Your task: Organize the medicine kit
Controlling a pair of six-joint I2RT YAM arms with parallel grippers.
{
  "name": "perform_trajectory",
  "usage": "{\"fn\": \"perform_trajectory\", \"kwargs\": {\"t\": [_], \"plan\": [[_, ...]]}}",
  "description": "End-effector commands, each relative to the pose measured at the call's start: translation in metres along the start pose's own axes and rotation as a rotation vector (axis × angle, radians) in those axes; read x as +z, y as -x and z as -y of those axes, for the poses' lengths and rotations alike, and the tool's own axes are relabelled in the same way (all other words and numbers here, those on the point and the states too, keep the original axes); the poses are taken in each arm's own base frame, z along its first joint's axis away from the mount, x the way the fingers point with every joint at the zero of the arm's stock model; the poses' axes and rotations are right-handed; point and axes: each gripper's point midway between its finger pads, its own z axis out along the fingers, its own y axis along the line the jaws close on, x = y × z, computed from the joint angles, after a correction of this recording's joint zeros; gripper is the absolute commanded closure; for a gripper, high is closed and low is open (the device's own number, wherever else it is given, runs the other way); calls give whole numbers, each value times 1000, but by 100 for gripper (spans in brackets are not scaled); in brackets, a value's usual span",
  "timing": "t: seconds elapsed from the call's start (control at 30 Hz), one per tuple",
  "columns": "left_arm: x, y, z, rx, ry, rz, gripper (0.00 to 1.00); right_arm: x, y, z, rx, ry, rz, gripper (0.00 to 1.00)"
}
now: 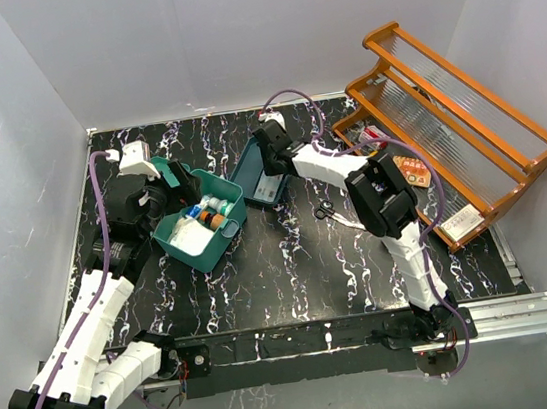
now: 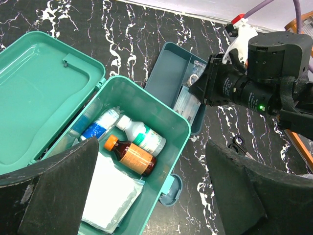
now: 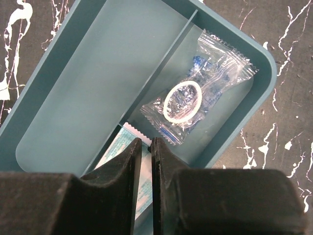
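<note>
Right of the medicine kit [image 1: 230,238], the right claw [image 3: 145,142] is hovering nearly shut over a flat packet [image 3: 115,149] in the divided tray [image 3: 73,88], hold unclear, needing a square pinch; the left claw [image 2: 151,152] is gaping empty above the kit.

Bright, even, diffuse light; shadows faint
The end effector fingers [image 3: 117,186] are rendered dark and soft-edged close to both wrist cameras; everything behind them is kept sharp.
</note>
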Motion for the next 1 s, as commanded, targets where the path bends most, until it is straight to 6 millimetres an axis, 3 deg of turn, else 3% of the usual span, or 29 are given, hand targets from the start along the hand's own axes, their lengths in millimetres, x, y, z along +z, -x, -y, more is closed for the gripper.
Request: {"fn": "perform_trajectory", "kwargs": {"t": [0.0,0.2,0.47,0.67,0.97], "plan": [[-6,8,-1,-3,4,28,11,0,-8,-8,-46,3,18,87],[-6,7,-1,-4,5,25,11,-19,6,-13,-108,-15,79,79],[-6,4,-2,-5,6,21,11,-17,-13,-12,-234,-126,82,71],[-6,3,-4,-5,13,19,11,-25,-15,-11,-324,-232,121,69],[-5,1,-5,-3,16,15,11,-44,-19,-12,-291,-212,122,61]]}}
